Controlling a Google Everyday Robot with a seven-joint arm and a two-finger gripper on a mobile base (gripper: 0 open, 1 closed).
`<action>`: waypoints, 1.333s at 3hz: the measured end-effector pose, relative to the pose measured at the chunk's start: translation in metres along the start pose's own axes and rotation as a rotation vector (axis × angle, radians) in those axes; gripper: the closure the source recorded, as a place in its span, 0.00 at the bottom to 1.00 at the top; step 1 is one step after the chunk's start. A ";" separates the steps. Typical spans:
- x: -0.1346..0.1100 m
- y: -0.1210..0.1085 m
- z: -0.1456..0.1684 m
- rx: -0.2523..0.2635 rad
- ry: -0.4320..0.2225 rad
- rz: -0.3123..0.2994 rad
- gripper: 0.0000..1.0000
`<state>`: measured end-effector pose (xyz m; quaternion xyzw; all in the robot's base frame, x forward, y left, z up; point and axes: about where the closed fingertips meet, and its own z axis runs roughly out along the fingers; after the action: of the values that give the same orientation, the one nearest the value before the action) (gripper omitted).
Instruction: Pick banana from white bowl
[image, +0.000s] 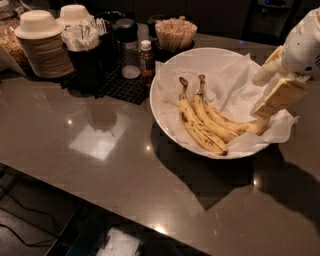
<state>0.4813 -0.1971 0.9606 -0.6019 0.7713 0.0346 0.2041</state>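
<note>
You had your gripper (256, 97), matt cream plastic, at the right rim of the smooth white bowl (158, 112). Crinkled matt paper (225, 75) lined it. The banana (245, 127) had dull, speckled skin. The countertop (100, 170) shone like polished stone.

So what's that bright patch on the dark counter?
Camera view: the patch is light reflected in the glossy counter; the white bowl casts a dark shadow toward the front; the gripper, at the bowl's right rim, is brightly lit.
</note>
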 end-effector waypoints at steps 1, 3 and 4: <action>0.000 0.000 0.000 0.000 0.000 0.000 0.51; 0.019 -0.008 0.000 -0.028 0.020 0.058 0.16; 0.027 -0.010 0.007 -0.041 0.028 0.081 0.17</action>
<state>0.4878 -0.2230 0.9465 -0.5747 0.7969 0.0503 0.1792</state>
